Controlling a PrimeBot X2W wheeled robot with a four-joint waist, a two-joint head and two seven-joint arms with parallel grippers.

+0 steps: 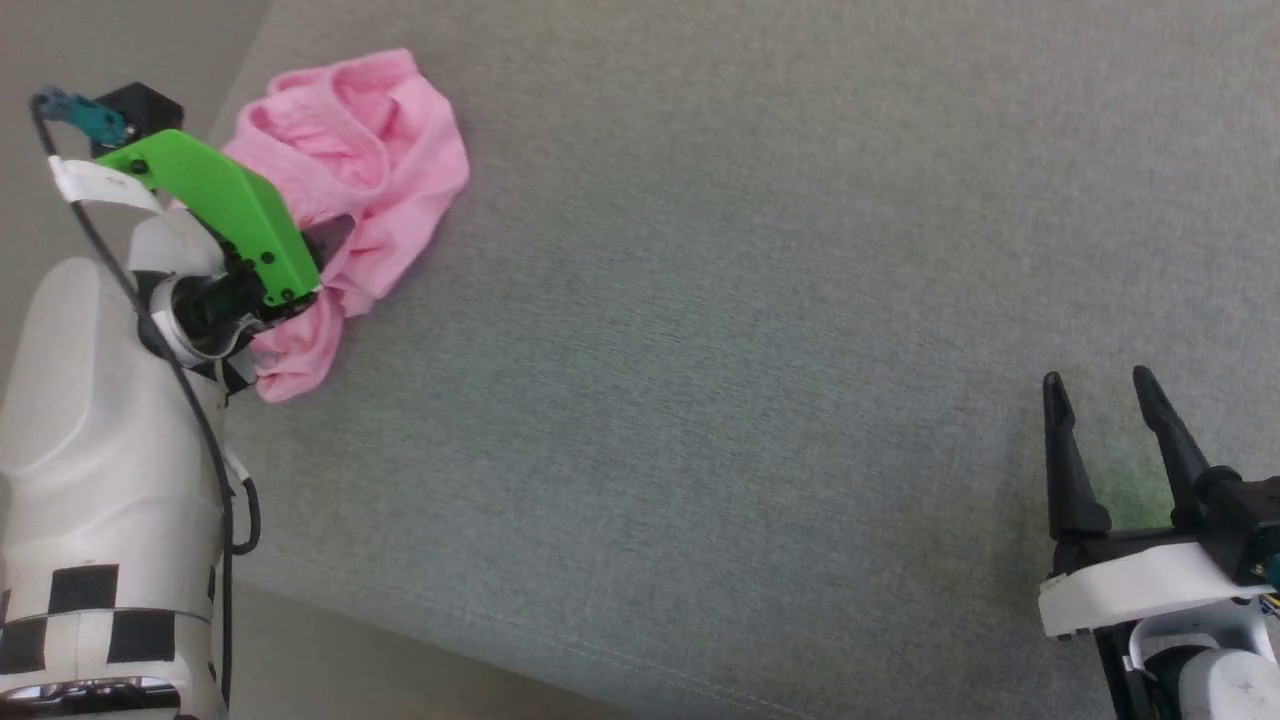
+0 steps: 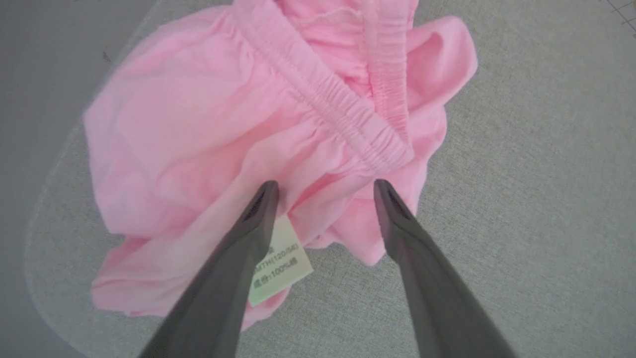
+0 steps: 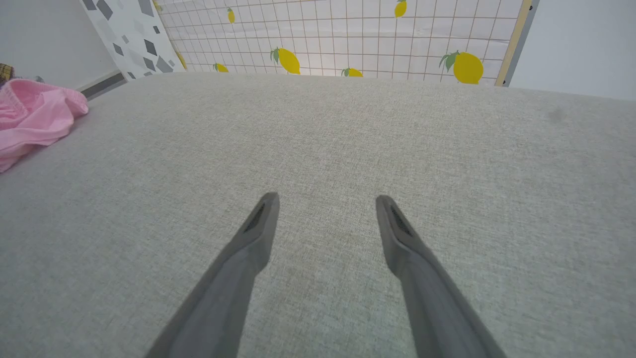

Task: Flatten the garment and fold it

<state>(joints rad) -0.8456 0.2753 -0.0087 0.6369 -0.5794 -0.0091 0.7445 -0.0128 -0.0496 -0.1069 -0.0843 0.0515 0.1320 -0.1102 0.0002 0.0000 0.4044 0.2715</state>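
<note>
Both sets of jaws spread, empty.
Bunched shorts (image 2: pixel 198 124) lie under left gripper (image 2: pixel 323 186); right gripper (image 1: pixel 1098 385) well apart.

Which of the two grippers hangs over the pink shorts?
The left gripper, open above the crumpled shorts by their white label; the right gripper is over grey upholstery, well apart.

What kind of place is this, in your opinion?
Probably an indoor test room: a wide grey fabric surface, a lemon-printed grid backdrop behind it, and one crumpled pink garment near its corner.
</note>
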